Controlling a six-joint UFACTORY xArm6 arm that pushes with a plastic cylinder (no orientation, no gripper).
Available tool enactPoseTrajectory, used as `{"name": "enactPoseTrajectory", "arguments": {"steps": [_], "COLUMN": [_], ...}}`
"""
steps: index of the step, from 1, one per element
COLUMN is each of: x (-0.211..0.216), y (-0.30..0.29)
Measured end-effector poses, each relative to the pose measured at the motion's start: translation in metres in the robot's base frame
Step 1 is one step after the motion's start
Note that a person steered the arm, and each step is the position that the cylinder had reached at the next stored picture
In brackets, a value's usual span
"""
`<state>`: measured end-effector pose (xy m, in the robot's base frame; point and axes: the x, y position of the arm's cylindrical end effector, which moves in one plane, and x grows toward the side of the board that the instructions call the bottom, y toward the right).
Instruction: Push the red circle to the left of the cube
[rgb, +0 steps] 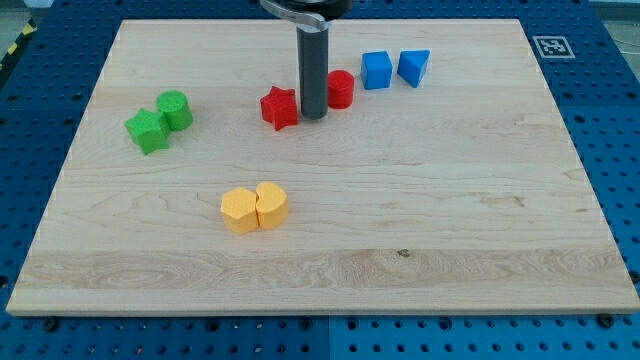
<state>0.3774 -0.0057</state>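
Observation:
The red circle (341, 89) sits near the view's top centre, just left of the blue cube (376, 70). A small gap separates them. My tip (314, 116) stands between the red circle and the red star (279, 108), close against the circle's left side. The rod rises from there to the view's top edge. A blue triangular block (413, 67) lies right of the cube.
A green star-like block (148, 130) and a green cylinder (175, 109) sit together at the view's left. A yellow hexagon (239, 210) and a yellow heart-like block (271, 205) touch at centre-bottom. The wooden board (450, 220) lies on a blue pegboard.

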Motion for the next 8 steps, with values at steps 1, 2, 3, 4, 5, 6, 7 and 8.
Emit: {"name": "enactPoseTrajectory", "arguments": {"steps": [1, 2, 3, 4, 5, 6, 7, 8], "x": [-0.012, -0.012, -0.019, -0.022, -0.022, -0.019, -0.009, -0.009], "y": [0.009, 0.009, 0.009, 0.009, 0.009, 0.009, 0.009, 0.009]}}
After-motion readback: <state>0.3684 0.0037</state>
